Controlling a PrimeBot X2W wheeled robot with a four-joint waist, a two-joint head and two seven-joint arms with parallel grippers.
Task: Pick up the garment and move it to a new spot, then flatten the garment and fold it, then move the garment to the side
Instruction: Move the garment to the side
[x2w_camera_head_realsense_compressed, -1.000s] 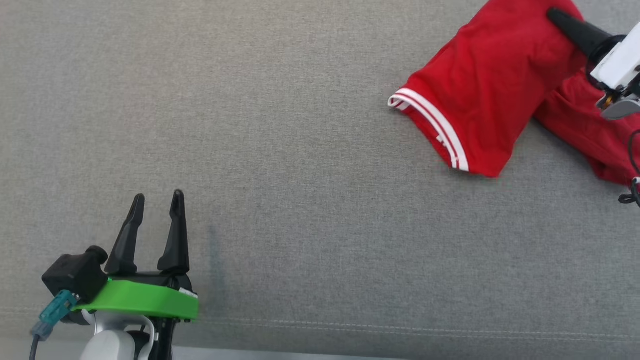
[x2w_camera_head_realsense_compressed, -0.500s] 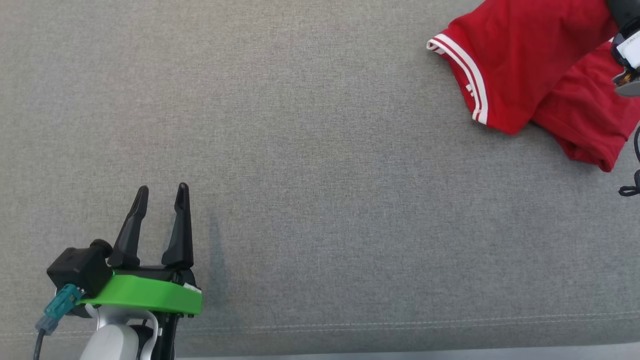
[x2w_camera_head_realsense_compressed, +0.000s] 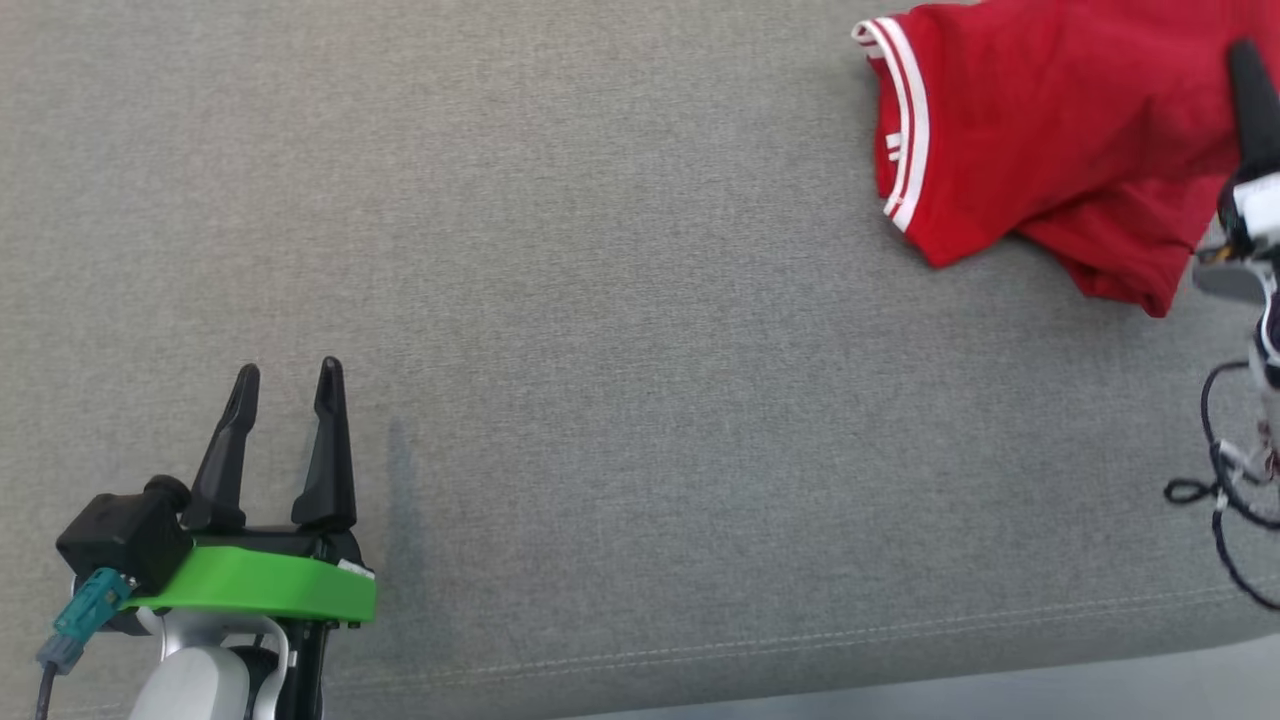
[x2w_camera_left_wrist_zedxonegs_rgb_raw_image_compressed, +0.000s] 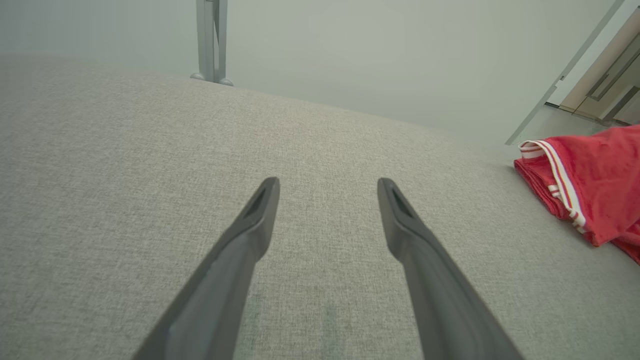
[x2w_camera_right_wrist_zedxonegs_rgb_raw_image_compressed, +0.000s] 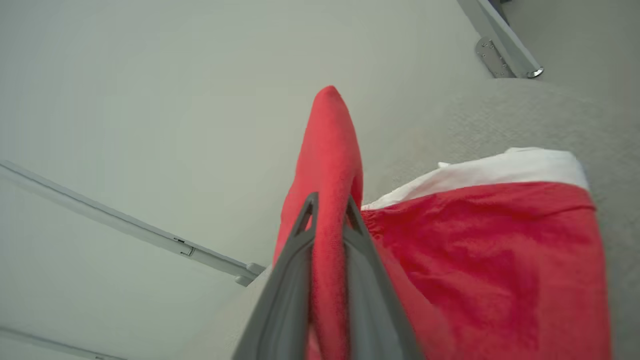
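Grey woven fabric is covering the whole work surface. Toward the upper right of the head view, the red cloth garment with white striped trim is lying bunched on it. One fold of it is rising between the dark fingers of the right gripper, which are pinching it tightly. The left gripper is pointing forward at the lower left, well apart from the garment, its jaws standing wide over bare fabric.
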